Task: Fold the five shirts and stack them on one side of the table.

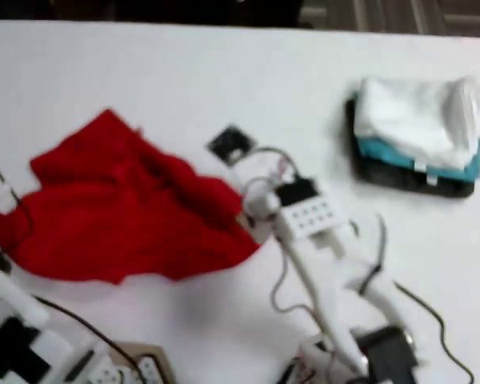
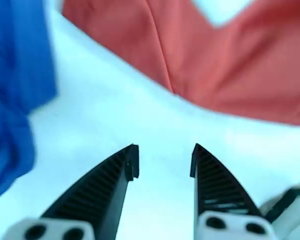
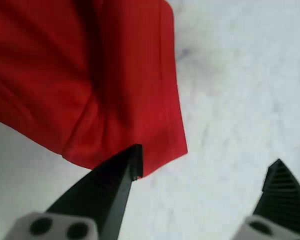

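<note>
Shirts already folded sit as a stack (image 1: 416, 140) at the far right side of the worktop (image 1: 224, 72): a white one (image 1: 416, 112) on top, a teal one (image 1: 384, 152) under it and a dark one (image 1: 408, 180) at the bottom. The red shirt (image 1: 120, 208) lies well apart from them on the left half, unfolded and rumpled, with its edges uneven. This looks like the step in hand: the red shirt is to be laid out and folded before it joins the stack.

The right hand (image 3: 206, 165) is released, its jaws spread wide and holding nothing. One fingertip hangs over the near corner of the red cloth, the other over bare worktop just beside the hem. The left hand (image 2: 164, 159) is likewise released and empty, over bare worktop with the red shirt ahead of it. Blue cloth (image 2: 15, 75) lies off to one side of that hand; it is probably the fifth shirt, though too little of it is visible to be sure.

The next move likely calls for the right hand to come down and pinch the corner at its fingertip. The left hand would need a matching hold on the opposite edge so the cloth can be pulled flat. With the fabric this bunched, a pinch might catch two layers, so the grip should land on the outermost hem.
</note>
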You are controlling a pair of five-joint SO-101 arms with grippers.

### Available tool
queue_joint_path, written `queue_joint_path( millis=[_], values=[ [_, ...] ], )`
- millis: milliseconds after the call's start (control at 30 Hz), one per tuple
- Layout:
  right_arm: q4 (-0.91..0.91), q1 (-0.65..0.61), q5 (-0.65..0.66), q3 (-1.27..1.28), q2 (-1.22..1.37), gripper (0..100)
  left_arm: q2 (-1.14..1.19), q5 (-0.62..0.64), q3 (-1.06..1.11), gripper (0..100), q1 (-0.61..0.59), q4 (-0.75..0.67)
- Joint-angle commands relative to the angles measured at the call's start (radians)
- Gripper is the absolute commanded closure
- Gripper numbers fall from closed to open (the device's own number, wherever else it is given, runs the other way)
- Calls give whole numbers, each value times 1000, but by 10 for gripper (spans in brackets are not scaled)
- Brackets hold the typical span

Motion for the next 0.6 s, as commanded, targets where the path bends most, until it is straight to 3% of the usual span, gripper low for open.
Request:
queue_joint_path(
  millis=[0, 133, 300, 567],
  values=[
    [-45, -36, -9, -48, 110, 625, -100, 192, -67, 809, 160, -58],
    [-54, -59, -9, -58, 223, 626, -43, 402, -151, 809, 348, -147],
    [-51, -51, -9, -64, 294, 626, 201, 535, -354, 809, 537, -213],
    [-35, -51, -9, -60, 311, 638, 842, 756, -1053, 809, 617, -123]
  ],
)
